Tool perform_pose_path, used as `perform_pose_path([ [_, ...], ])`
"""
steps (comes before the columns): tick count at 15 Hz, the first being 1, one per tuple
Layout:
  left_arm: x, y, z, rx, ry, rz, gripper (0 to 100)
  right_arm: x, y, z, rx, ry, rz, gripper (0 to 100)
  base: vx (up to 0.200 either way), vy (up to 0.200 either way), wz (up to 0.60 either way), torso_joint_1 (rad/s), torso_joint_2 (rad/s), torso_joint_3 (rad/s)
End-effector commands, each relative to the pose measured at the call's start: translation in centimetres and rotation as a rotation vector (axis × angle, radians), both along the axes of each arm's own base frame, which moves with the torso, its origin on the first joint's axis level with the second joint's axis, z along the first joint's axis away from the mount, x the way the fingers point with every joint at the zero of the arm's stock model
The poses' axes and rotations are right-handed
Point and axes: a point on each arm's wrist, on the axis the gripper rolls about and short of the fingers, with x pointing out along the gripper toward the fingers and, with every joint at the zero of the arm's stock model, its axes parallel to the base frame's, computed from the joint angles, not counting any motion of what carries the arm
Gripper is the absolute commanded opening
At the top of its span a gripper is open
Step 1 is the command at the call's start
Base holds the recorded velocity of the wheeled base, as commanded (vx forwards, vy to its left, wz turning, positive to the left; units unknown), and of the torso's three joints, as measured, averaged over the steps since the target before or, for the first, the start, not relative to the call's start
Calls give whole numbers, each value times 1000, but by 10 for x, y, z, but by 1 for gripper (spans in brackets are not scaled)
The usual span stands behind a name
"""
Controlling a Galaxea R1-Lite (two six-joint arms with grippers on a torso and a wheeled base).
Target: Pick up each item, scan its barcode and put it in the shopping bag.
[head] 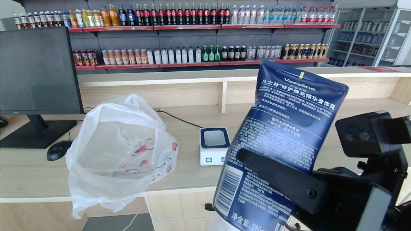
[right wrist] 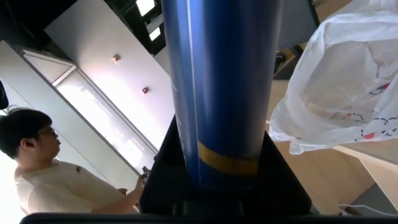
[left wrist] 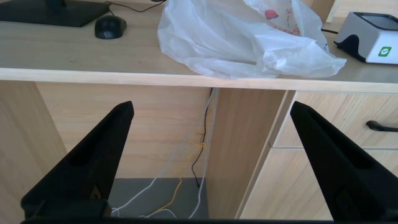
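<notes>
While the right hand (head: 250, 160) is clamped on the blue pouch (head: 289, 122), holding it tilted up in the air just right of the scanner (head: 214, 150), the shopping bag (head: 118, 150) sits open on the desk (head: 32, 173) on the scanner's other side. Meanwhile the left hand (left wrist: 212, 107) hangs low in front of the desk, fingers (left wrist: 93, 162) wide apart.

The pouch (head: 289, 122) runs off the bottom edge below the right claw (head: 247, 157), so its lower end is cut off. The claw's near finger (head: 276, 183) covers a strip of the back print, and the far one is hidden behind the pouch. The scanner (head: 214, 150), just left of the claw, loses its right corner behind the pouch. Can't tell what's inside the shopping bag (head: 122, 154), further left.
</notes>
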Motion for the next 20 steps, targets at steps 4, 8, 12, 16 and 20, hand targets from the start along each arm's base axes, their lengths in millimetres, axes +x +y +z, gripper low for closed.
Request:
perform_pose_path([
  [4,0,0,0,0,0,0,100,3,4,-10,-70,-49,-33,0,0,0,0,0,0,0],
  [8,0,0,0,0,0,0,100,20,13,-24,-163,-117,-110,0,0,0,0,0,0,0],
  [12,0,0,0,1,0,-2,100,56,11,-36,-300,-267,-288,0,0,0,0,0,0,0],
  [16,0,0,0,3,0,0,100,76,12,-42,-373,-341,-368,0,0,0,0,0,0,0],
  [20,0,0,0,3,0,0,100,125,-24,-47,-530,-458,-638,0,0,0,0,0,0,0],
])
